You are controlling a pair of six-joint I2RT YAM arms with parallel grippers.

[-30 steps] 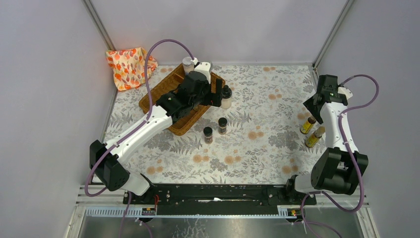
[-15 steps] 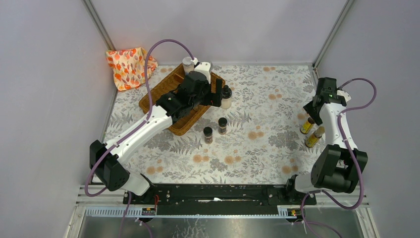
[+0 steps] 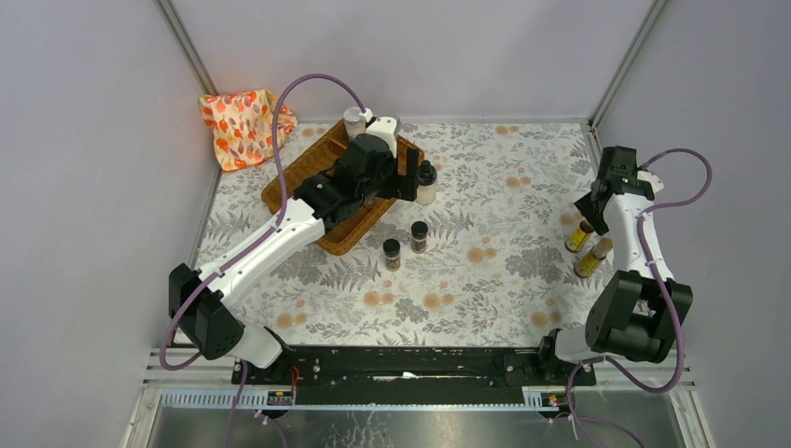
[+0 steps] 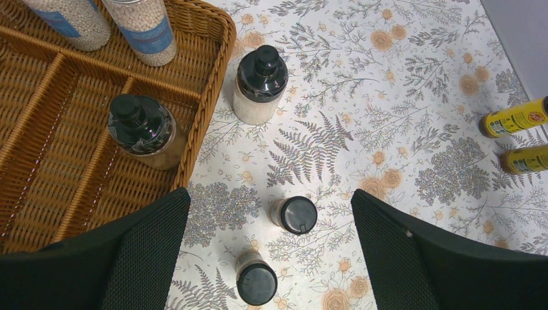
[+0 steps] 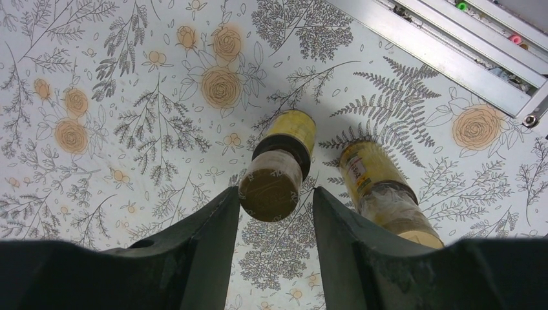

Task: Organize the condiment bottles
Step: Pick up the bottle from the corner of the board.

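Observation:
My left gripper (image 4: 270, 201) is open wide and empty, hovering at the right edge of the wicker tray (image 3: 291, 189). Below it stand two short black-capped spice jars (image 4: 297, 214) (image 4: 256, 281) on the table. A black-capped white-filled jar (image 4: 260, 82) stands just outside the tray, and a similar one (image 4: 142, 129) stands inside. Two taller clear white-filled jars (image 4: 143, 29) stand in the tray's far corner. My right gripper (image 5: 276, 213) is open, its fingers straddling the cap of a yellow bottle (image 5: 276, 171). A second yellow bottle (image 5: 381, 187) stands right beside it.
An orange-patterned cloth (image 3: 244, 126) lies at the back left corner. The metal frame rail (image 5: 439, 48) runs close behind the yellow bottles at the table's right edge. The tray has several divided compartments (image 4: 58, 148).
My right gripper has shifted slightly right and down over the nearer yellow bottle. The left arm and all bottles have stayed put.

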